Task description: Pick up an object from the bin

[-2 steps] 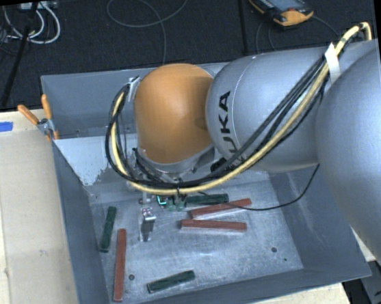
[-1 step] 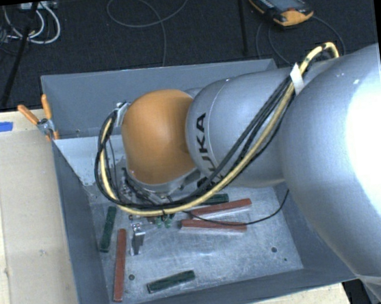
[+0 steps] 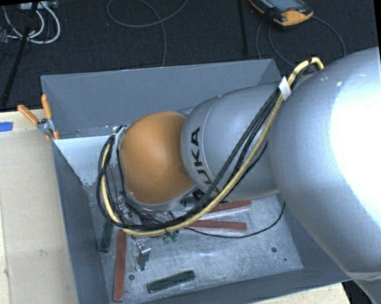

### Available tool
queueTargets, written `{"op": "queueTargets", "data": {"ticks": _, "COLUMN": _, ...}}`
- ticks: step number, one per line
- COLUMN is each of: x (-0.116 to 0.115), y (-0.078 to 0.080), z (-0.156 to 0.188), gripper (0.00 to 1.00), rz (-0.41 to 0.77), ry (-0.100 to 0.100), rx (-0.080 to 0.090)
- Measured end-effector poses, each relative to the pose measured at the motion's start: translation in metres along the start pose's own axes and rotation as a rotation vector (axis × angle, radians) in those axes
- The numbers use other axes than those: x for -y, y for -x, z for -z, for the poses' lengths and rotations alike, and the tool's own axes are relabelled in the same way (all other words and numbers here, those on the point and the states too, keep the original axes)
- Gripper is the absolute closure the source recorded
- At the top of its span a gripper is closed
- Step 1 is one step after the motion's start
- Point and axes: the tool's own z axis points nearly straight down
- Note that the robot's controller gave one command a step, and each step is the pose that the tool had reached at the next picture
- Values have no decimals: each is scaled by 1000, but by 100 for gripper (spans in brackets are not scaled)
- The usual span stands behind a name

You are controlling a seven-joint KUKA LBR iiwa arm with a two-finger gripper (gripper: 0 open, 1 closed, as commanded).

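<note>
Camera view: our gripper point(image 3: 142, 255) sits just beside a flat brown strip point(image 3: 120, 265); its spread we cannot tell, and so thin a strip may slip.

Dark floor point(image 3: 202, 22) at top; loose cables point(image 3: 42, 25) on it; orange-black handheld device point(image 3: 281, 7) right.

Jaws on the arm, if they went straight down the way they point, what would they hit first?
Most likely the bare bin floor, just right of the long brown strip, with the dark green stick nearby; depth is unclear, so the strip might be grazed.
</note>
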Motion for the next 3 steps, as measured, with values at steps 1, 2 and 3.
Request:
{"op": "queueTargets", "data": {"ticks": 1, "x": 5, "y": 9, "z": -17, "gripper": 0, "rz": 316, "ry": -1, "rx": 11}}
{"op": "queueTargets", "data": {"ticks": 2, "x": -6, "y": 59, "z": -29, "gripper": 100, "rz": 516, "ry": -4, "rx": 18}}
{"op": "queueTargets", "data": {"ticks": 3, "x": 2, "y": 56, "z": -28, "gripper": 0, "rz": 516, "ry": -17, "rx": -12}}
